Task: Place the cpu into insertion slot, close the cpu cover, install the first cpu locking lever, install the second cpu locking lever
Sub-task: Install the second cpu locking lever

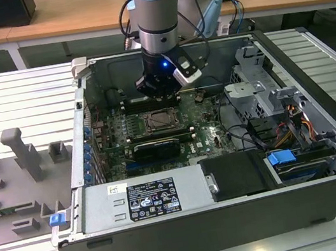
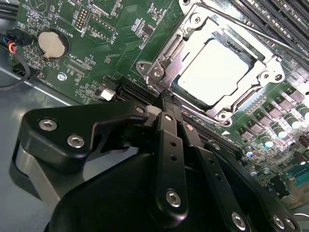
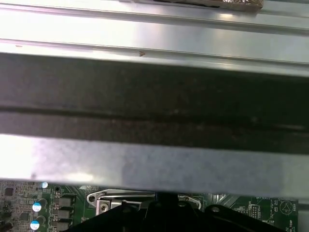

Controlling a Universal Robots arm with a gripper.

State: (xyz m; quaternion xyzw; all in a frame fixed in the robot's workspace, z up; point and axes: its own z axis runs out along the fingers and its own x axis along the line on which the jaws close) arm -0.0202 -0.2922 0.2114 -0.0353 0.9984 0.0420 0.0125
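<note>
Matt silvery metal cpu [image 2: 215, 72]

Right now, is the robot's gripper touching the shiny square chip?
Apart. In the second wrist view the gripper comes to a point at the socket's outer edge, and the cpu lies beyond it, framed by the cpu cover.

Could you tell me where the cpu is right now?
The cpu sits in the motherboard socket, framed by the cpu cover in the second wrist view; in the exterior view it lies mid-board, just below the gripper.
</note>
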